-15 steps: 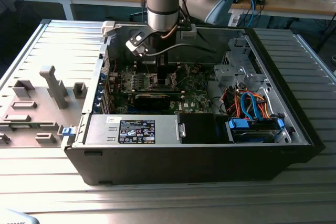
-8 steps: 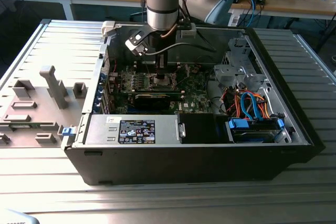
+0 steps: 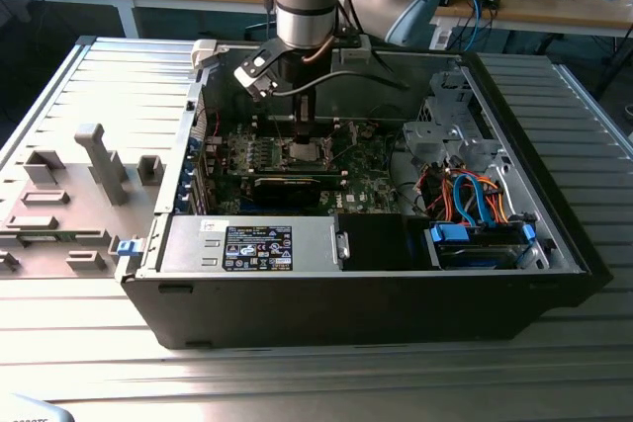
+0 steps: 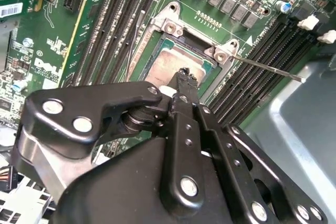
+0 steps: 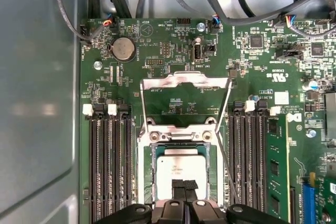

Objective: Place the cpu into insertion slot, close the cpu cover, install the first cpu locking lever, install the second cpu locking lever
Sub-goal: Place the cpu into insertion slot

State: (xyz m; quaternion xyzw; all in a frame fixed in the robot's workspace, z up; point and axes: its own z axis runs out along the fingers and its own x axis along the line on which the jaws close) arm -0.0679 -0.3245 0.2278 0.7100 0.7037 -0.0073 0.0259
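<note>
Cpu cover [image 5: 186,81] open beyond seated cpu [image 5: 177,166]

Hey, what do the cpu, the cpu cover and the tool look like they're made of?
The cpu: its top looks like metal, matte silvery-grey with a soft glare. The cpu cover: likely thin stamped steel, bright and reflective along its bar. The tool: black, probably coated metal or hard plastic; a satin sheen shows on it in both wrist views.

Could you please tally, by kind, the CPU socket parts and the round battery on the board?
cpu: 1
insertion slot: 1
cpu cover: 1
locking levers: 2
coin battery: 1
Total: 6
</note>
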